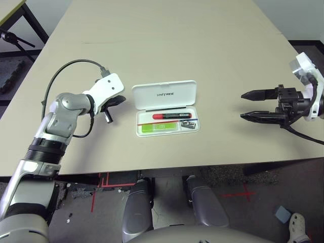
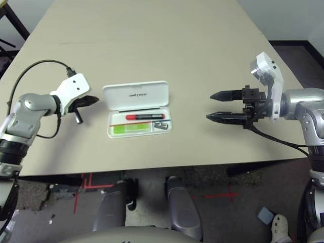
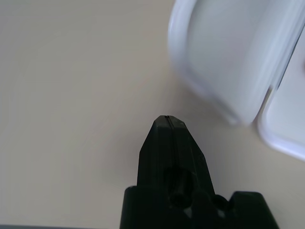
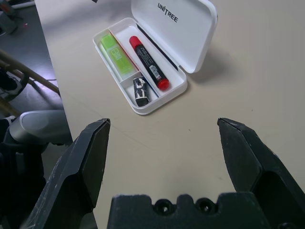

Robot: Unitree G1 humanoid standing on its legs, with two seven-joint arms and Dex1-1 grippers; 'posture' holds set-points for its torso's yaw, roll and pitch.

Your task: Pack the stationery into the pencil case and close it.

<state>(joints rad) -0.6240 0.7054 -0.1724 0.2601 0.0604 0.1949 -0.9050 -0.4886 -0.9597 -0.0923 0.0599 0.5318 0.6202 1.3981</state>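
On the bench: a white pencil case lies near the front edge, midway between the two arms, lid hinged back and standing open.
Case contents: lime-green highlighter along the front wall; red marker behind it; small black-and-silver clip in the end compartment, toward the robot's right.
Left end effector: fingers pressed together, holding nothing, tip just beside the lid's left corner; contact cannot be judged.
Right end effector: fingers spread wide, empty, pointing at the case from well apart.
Bench: pale beige, matte, a faint seam running across the far part.
Room: dark floor with red tape marks below the front edge; black stand legs at far left.
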